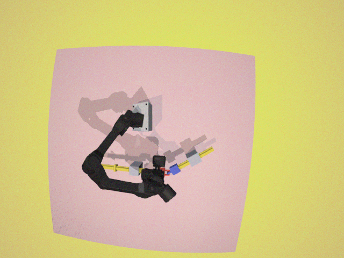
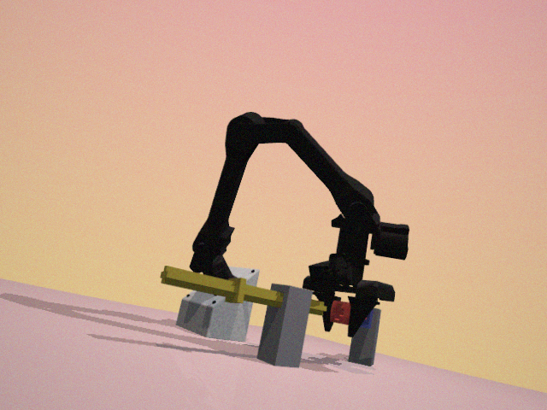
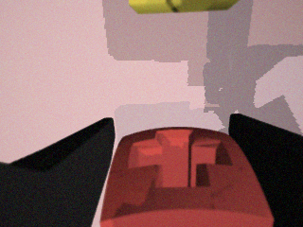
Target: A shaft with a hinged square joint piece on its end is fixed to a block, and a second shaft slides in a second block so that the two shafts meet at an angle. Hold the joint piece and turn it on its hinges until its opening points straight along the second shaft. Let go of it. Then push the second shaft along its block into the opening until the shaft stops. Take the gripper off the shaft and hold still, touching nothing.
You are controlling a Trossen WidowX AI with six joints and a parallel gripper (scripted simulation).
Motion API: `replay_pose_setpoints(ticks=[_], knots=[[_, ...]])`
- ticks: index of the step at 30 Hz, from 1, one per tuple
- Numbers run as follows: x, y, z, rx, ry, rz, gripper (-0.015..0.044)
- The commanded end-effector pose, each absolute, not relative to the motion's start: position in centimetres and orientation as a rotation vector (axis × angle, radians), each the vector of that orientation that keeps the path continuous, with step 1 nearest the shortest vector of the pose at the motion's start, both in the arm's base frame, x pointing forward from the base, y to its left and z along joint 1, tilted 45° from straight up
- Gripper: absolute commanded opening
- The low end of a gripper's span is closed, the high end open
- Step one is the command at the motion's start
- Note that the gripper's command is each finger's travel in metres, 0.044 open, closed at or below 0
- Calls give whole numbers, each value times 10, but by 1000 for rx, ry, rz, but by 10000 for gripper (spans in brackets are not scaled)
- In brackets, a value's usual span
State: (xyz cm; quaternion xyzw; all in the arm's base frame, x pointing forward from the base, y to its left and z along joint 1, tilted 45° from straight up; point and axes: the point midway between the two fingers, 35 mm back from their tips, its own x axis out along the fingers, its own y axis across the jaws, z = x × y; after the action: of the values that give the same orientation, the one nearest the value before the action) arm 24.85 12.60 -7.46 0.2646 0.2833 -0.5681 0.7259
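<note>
Pink table (image 1: 210, 91) carrying the assembly, seen from above, from the side and from the wrist. The black arm (image 2: 265, 132) rises from its grey base block (image 1: 147, 110) and arches over to the near side of the table, its claw (image 2: 342, 324) pointing downward. Two grey blocks: the one on the left in the top view (image 1: 135, 169) carries a yellow shaft (image 1: 112, 167) with a collar; the one on the right (image 1: 193, 159) carries another yellow shaft (image 1: 207, 151) running up and to the right, so that the two shafts meet at an angle. A blue piece (image 1: 174, 169) sits at the inner end of the right-hand shaft. The red joint piece (image 3: 185, 184) lies between the two blocks, just beside the blue piece (in the top view mostly hidden under the wrist). Claw released: its black fingers stand on either side of the joint piece, and in the wrist view a narrow strip of table shows between the left finger and the red body; contact on the right side cannot be told
</note>
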Motion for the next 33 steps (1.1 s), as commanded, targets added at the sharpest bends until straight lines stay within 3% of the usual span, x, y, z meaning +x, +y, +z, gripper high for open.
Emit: replay_pose_setpoints(ticks=[1, 5, 25, 33], knots=[[248, 126, -74, 582, 625, -1253, 357], [248, 126, -74, 582, 625, -1253, 440], [242, 147, -56, 494, 519, -1278, 440], [242, 162, -44, 324, 665, -1197, 440]])
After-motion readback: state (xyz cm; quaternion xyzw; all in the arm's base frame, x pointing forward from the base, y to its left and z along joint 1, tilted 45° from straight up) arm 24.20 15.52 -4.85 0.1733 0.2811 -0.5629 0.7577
